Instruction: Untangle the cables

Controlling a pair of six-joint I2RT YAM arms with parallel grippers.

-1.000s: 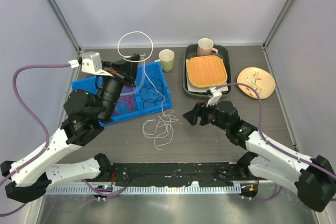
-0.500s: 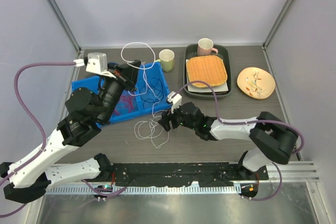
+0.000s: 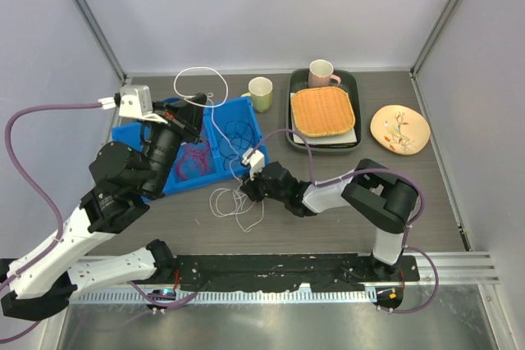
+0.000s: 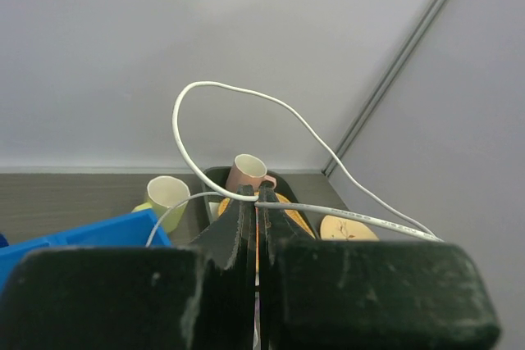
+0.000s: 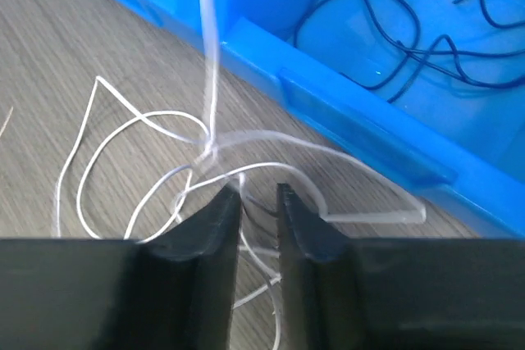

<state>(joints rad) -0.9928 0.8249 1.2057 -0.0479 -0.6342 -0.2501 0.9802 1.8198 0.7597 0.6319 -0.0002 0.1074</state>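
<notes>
Blue bin (image 3: 244,110) had a red cable (image 3: 194,161) and a dark cable (image 3: 238,133); white cable (image 3: 238,202) looped on bench (image 3: 443,186), left jaws pinched it, right jaws narrow.

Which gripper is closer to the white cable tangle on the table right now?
Right. The right gripper is down at the tangle beside the bin; the left gripper is raised over the bin, pinching a white loop.

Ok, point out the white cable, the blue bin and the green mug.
white cable (image 4: 215,84): left wrist view, top of its raised loop.
blue bin (image 5: 361,133): right wrist view, its near wall.
green mug (image 3: 261,94): top external view, its side.
</notes>
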